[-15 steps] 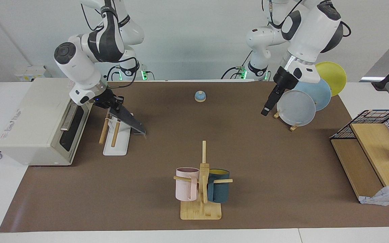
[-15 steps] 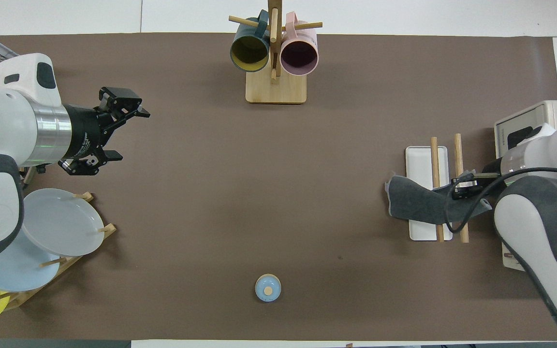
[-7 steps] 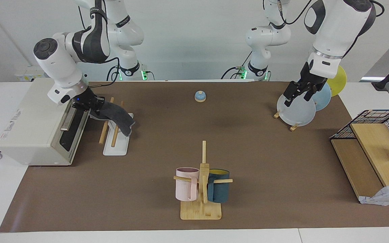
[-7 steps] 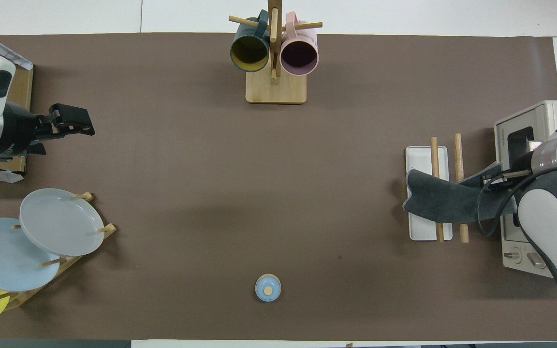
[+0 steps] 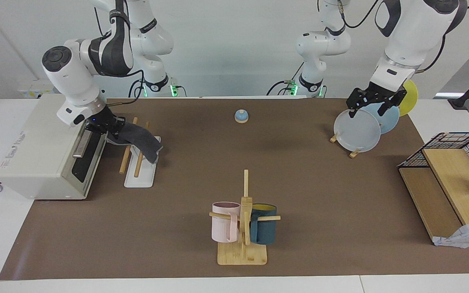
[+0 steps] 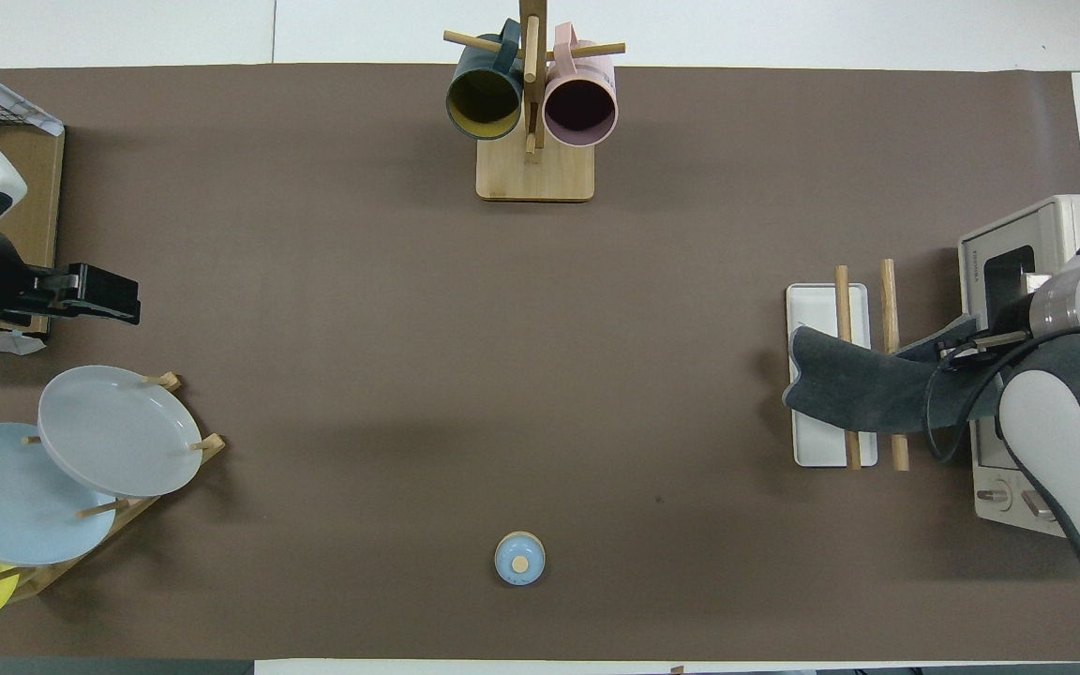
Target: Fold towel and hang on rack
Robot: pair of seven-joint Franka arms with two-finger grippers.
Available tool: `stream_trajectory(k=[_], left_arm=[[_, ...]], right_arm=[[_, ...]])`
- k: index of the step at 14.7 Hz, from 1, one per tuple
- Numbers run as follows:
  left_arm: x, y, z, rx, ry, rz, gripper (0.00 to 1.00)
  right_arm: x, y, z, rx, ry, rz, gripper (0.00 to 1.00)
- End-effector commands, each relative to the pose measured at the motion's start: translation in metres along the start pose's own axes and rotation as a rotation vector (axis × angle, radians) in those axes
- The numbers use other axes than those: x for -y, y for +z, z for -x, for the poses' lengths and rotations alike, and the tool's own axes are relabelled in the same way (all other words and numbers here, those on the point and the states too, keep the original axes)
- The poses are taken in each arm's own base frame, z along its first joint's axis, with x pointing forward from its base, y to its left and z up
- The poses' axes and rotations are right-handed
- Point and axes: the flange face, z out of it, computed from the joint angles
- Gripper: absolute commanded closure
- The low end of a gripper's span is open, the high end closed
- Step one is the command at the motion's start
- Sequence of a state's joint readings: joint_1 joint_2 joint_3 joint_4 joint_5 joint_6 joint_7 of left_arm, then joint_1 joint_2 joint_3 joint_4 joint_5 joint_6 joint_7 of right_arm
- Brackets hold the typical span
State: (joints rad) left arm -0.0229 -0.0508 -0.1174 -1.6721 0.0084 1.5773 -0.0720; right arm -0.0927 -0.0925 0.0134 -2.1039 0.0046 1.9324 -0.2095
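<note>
The towel (image 5: 143,143) shows its dark grey face and lies draped across both slanted wooden rods of the rack (image 5: 139,176); its free end hangs down over the rack's white base. My right gripper (image 5: 110,125) is shut on the towel's other end, between the rods and the white oven. In the overhead view the towel (image 6: 863,394) crosses the rack (image 6: 821,305), with my right gripper (image 6: 967,345) at its end. My left gripper (image 5: 367,110) is open and empty, raised over the plate stand; it also shows in the overhead view (image 6: 95,298).
A white oven (image 5: 41,150) stands beside the rack. A mug tree (image 5: 242,228) with two cups is farthest from the robots. Also here are a plate stand with plates (image 5: 358,130), a small blue bell (image 5: 241,116), and a wire-and-wood shelf (image 5: 450,171) with a white cloth (image 5: 462,238).
My right gripper pulled the towel across the rods toward the oven, so it now drapes over them. My left arm rose and drew back over the plates.
</note>
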Motion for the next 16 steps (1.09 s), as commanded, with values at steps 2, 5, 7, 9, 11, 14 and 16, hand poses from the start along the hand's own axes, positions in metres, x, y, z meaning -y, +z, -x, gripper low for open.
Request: stream_trajectory(k=[2, 5, 7, 9, 11, 14, 16], left_arm=[[0.0, -0.001, 0.003, -0.003, 0.01, -0.005, 0.0], [-0.004, -0.008, -0.005, -0.043, -0.032, 0.046, 0.0], [-0.005, -0.007, -0.004, -0.028, -0.035, 0.044, 0.0], [-0.005, -0.007, -0.004, -0.033, -0.032, 0.046, 0.0], [-0.006, -0.007, -0.004, -0.039, -0.028, 0.047, 0.0], [-0.006, -0.006, -0.003, -0.034, -0.02, 0.046, 0.0], [-0.005, -0.006, -0.003, -0.032, -0.017, 0.044, 0.0]], right_arm=[[-0.003, 0.0, -0.001, 0.008, -0.033, 0.016, 0.0], [-0.005, -0.001, 0.0, 0.008, -0.034, 0.016, 0.0], [-0.009, -0.002, 0.001, 0.014, -0.045, 0.013, 0.0], [-0.012, -0.011, 0.0, 0.005, -0.046, 0.018, 0.0], [-0.016, -0.04, -0.004, 0.001, -0.037, 0.019, 0.0], [-0.008, -0.101, -0.012, 0.0, -0.038, 0.011, 0.0], [-0.004, -0.134, -0.015, 0.017, -0.03, 0.019, 0.0]])
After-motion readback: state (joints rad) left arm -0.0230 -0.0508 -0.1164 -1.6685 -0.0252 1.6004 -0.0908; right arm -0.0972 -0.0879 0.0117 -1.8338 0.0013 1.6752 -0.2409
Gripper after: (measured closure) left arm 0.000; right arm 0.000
